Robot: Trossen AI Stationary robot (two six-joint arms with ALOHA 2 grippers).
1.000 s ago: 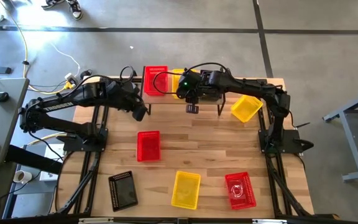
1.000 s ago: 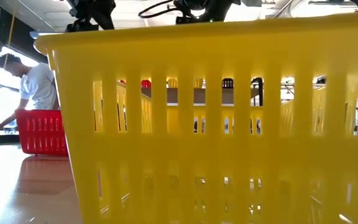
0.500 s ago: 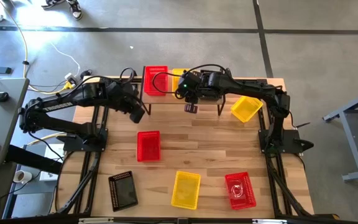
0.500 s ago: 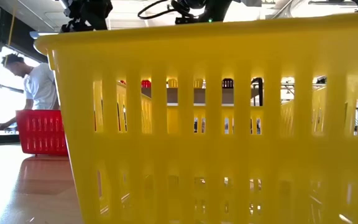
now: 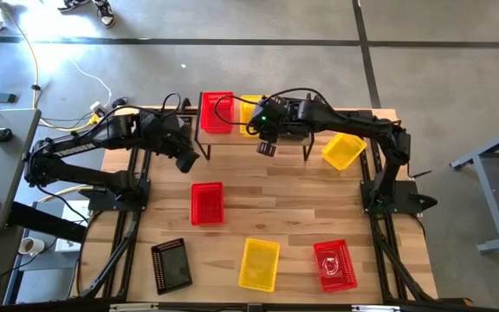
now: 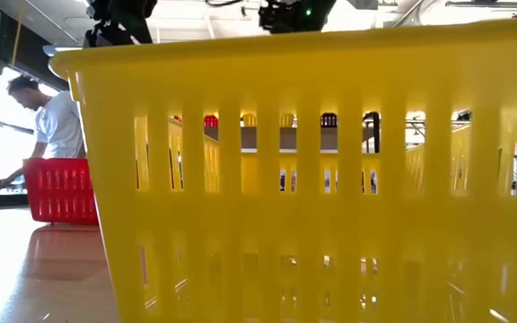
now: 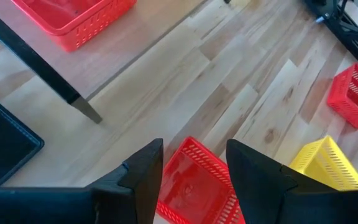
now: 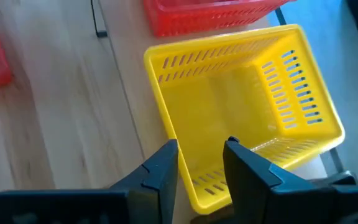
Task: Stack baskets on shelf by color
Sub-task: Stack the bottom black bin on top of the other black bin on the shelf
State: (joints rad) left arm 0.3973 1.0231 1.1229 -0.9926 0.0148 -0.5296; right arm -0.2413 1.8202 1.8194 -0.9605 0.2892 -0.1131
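The left gripper [image 5: 190, 159], its two dark fingers spread apart and holding nothing, hangs over the tabletop beside the front left leg of the low plank-topped shelf on black metal legs [image 5: 232, 139]; its wrist camera shows a red perforated plastic basket [image 7: 196, 183] on the wooden table [image 7: 241, 81] directly beneath the parted fingers [image 7: 143, 168], not touching them. Beyond that gripper, on the shelf's left end, sits a second red mesh basket [image 5: 217, 112]. To the right of it, the right gripper [image 5: 267, 147] hovers at the shelf's front edge, fingers parted and empty, with a yellow slotted plastic basket [image 8: 244, 109] standing on the shelf just ahead of its tips [image 8: 166, 163], alongside the red one. Further right, past this arm, another yellow basket [image 5: 343, 150] lies tilted on the table. Well in front of both grippers lie a black mesh basket [image 5: 171, 263], a yellow basket [image 5: 259, 263] and a red basket [image 5: 334, 264].
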